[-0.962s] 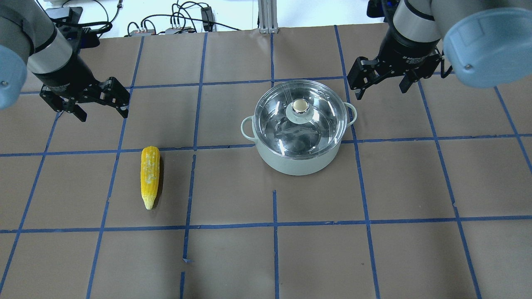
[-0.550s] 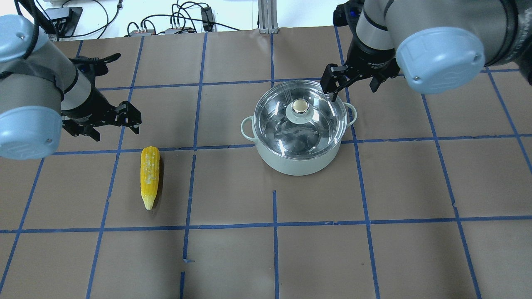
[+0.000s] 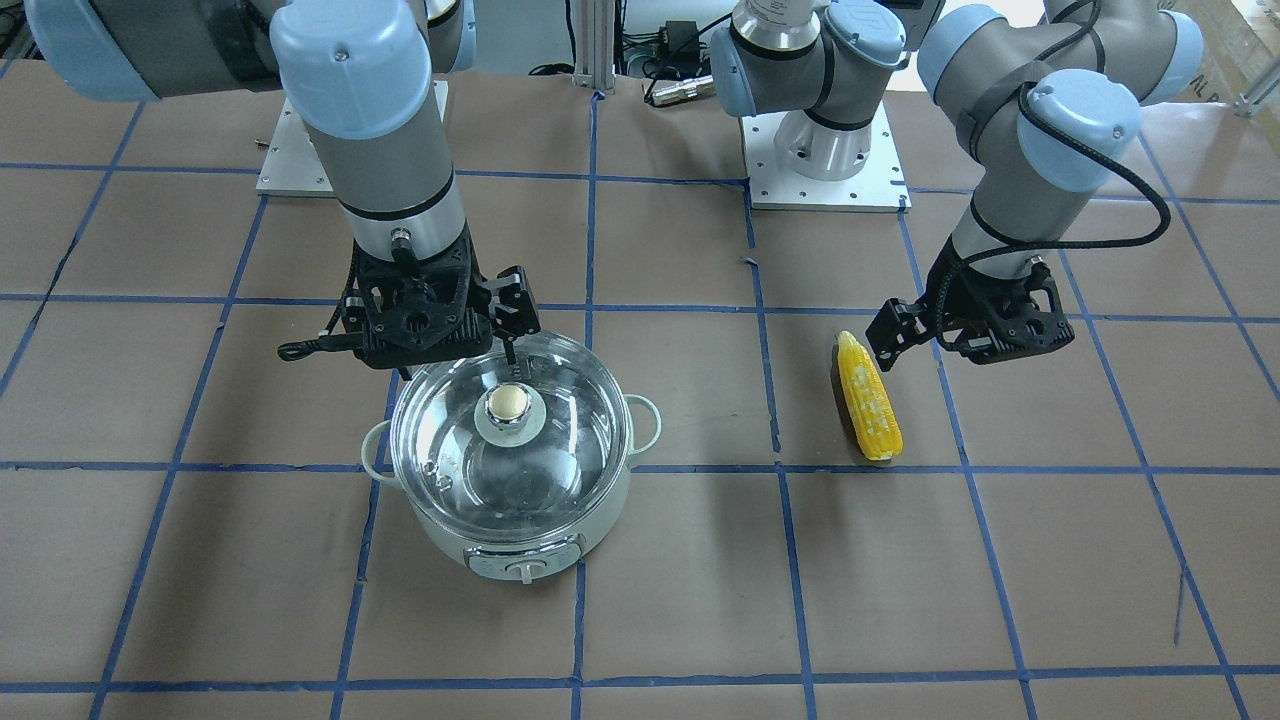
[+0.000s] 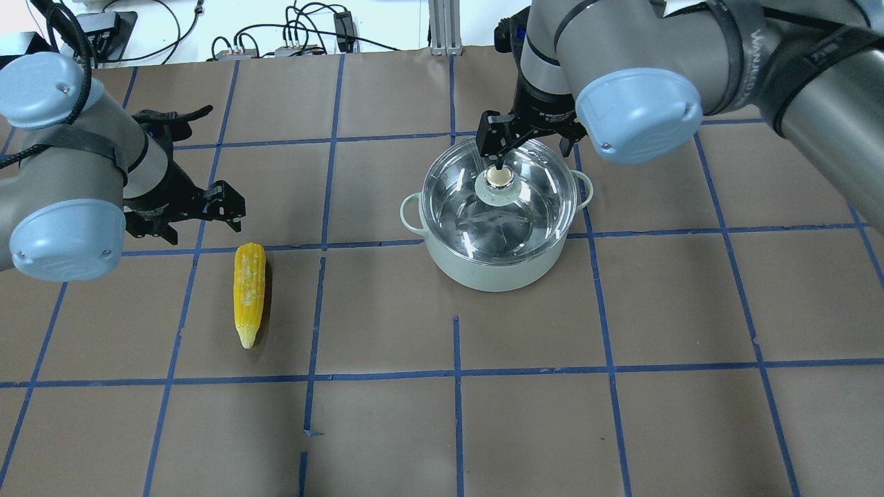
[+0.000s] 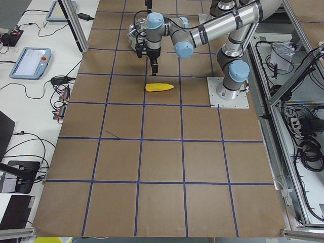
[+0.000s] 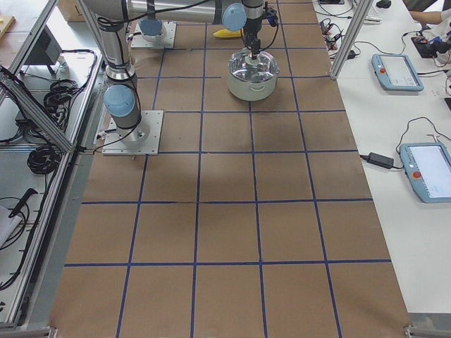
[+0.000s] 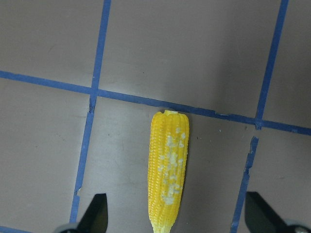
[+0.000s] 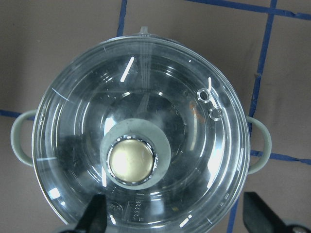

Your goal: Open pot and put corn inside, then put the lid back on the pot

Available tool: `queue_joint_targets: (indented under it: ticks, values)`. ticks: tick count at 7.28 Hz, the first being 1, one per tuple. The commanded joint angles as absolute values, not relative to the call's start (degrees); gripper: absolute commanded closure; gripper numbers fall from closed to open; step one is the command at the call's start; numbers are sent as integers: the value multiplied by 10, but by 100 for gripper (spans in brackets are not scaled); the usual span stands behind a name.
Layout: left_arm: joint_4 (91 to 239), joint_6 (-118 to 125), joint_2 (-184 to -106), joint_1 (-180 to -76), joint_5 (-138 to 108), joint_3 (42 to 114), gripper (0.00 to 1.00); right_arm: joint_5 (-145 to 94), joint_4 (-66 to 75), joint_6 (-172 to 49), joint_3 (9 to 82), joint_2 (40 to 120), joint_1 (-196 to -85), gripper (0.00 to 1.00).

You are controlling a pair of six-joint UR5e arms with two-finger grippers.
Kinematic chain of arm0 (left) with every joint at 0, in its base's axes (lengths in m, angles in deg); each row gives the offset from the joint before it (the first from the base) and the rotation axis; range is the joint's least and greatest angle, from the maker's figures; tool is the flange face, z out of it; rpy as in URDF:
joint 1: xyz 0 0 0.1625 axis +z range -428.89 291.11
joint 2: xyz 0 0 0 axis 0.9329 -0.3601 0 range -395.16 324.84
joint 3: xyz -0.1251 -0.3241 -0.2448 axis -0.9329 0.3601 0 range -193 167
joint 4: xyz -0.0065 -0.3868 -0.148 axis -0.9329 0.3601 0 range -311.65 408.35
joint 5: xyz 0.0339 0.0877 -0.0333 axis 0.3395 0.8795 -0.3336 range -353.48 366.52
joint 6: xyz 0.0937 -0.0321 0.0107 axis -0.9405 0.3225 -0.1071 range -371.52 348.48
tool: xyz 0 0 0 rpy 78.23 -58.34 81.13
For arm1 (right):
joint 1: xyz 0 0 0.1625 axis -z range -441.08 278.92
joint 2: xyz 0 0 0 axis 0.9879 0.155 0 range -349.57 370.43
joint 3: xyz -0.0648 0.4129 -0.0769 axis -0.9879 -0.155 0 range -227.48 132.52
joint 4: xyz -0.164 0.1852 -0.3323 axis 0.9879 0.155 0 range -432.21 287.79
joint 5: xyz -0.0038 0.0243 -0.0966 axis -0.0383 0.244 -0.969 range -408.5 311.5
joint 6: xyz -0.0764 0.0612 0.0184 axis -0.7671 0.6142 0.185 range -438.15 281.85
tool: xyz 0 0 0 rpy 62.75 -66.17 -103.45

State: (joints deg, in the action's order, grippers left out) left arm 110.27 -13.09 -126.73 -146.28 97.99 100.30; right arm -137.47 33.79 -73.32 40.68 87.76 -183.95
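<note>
Overhead exterior: right gripper (image 4: 533,160) lettering unreadable

The left arm (image 3: 1010,190) and right arm (image 3: 390,150) are grey tubes with round pale-blue joint caps (image 3: 345,60), each showing a small screw. A black cable (image 3: 1150,190) runs along the left arm. The left claw (image 4: 202,230) and right claw (image 3: 425,350) are black linkages under wrists with white lettering (image 4: 552,108). The base plates (image 3: 825,190) are white.

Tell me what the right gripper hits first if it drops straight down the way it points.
The lid: the right gripper, open and pointing down, hangs over its glass. One finger sits close beside the knob, so it might catch the knob first. Depth is unclear.
</note>
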Motion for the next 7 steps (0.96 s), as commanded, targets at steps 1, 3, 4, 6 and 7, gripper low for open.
queue_joint_targets:
  ticks: [1,3,4,6,7]
  values:
    - [1041,-137,-1295,-1461,984,1031,0,-1376,343,-667,390,859,-1845,0]
    - [1042,-137,-1307,-1461,1003,1030,0,-1376,350,-652,373,827,-1851,1]
    - [1041,-138,-1310,-1461,1008,1033,0,-1376,351,-629,374,823,-1862,1]
    - [994,-128,-1325,-1461,1006,1066,0,-1375,351,-623,379,816,-1864,2]
    - [930,-125,-1331,-1461,1005,1106,0,-1374,354,-622,386,814,-1864,3]
